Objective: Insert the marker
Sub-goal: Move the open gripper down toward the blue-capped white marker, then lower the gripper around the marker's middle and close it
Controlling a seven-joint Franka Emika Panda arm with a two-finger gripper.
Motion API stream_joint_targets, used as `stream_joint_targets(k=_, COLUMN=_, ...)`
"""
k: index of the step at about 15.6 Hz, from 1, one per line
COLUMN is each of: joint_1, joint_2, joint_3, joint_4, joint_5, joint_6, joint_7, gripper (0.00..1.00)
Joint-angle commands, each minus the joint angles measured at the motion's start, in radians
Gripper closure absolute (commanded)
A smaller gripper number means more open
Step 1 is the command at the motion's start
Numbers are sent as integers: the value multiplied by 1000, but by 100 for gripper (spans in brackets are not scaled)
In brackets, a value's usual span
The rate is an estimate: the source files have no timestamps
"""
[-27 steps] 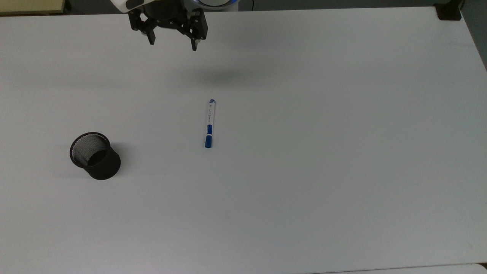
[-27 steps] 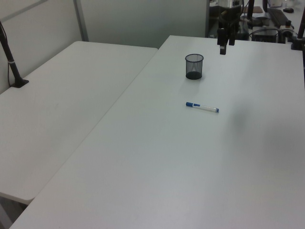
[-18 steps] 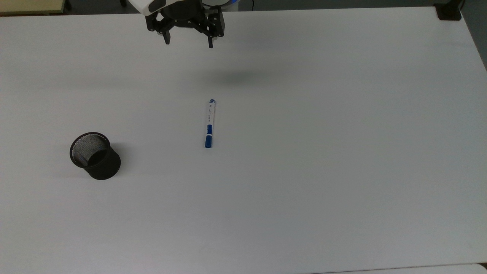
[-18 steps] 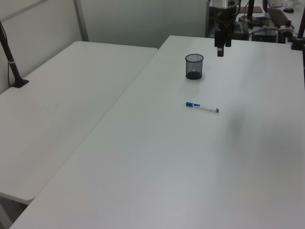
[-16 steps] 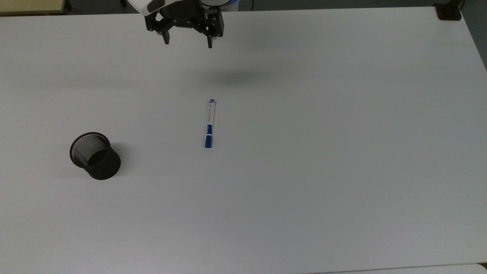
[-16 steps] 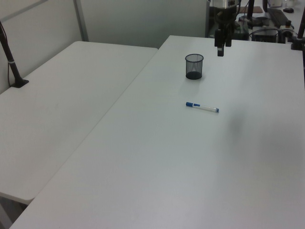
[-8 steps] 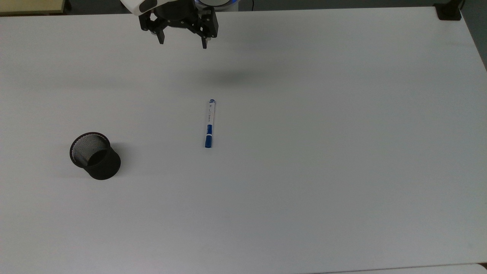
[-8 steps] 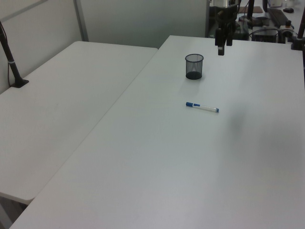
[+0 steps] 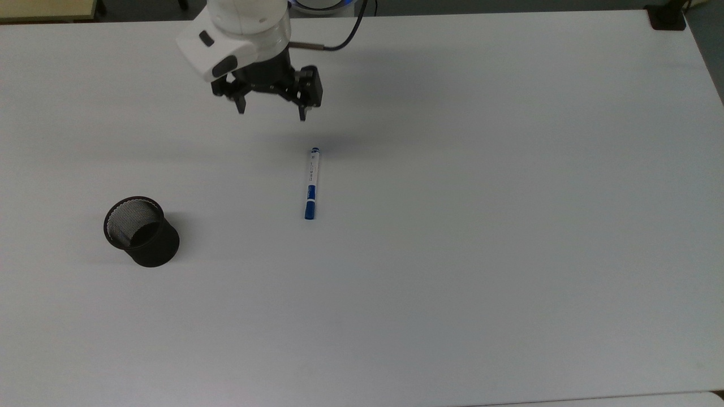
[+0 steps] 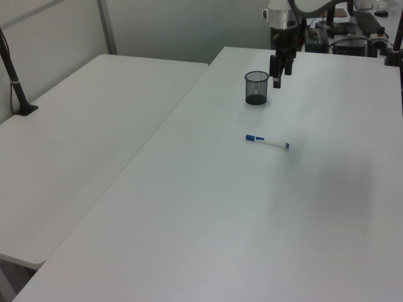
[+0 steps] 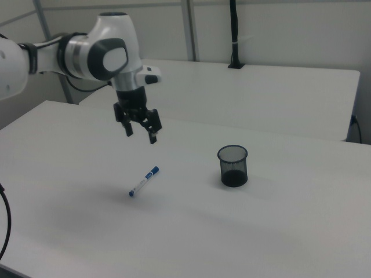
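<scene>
Hand (image 9: 272, 112) hangs above the tabletop (image 9: 509, 169) with its 2 fingers spread wide and nothing between them. Beyond it, toward the top view's lower right, the marker (image 9: 311, 183) lies flat on the bare surface, touching nothing else.

The marker's long axis runs almost straight up and down in the top view, small blue end nearest the hand, blue cap at the far end. The fingers are spread along the top view's left-to-right line, so their gap already sits roughly across the barrel. In the right view the hand (image 11: 139, 128) hovers clearly higher than the marker (image 11: 144, 181), which sits below it and a little to the right view's right.

Judging from this, reaching the marker would take a short travel along the marker's own axis to mid-barrel, then a straight drop, with little wrist turn needed. The black mesh cup (image 9: 141, 232) stands well apart, toward the top view's lower left.
</scene>
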Motion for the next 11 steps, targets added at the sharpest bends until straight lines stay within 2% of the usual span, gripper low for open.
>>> stream_joint_targets(k=1, joint_1=-12, joint_2=85, joint_3=-6, joint_4=20, joint_5=4, joint_6=111, joint_7=6, gripper=0)
stream_joint_targets(k=4, joint_1=-12, joint_2=154, joint_3=-6, joint_4=20, joint_5=-2, joint_6=203, joint_7=9, gripper=0)
stream_joint_targets(k=11, joint_1=2, joint_2=252, joint_3=-5, joint_4=20, joint_5=-10, joint_6=306, joint_7=11, gripper=1)
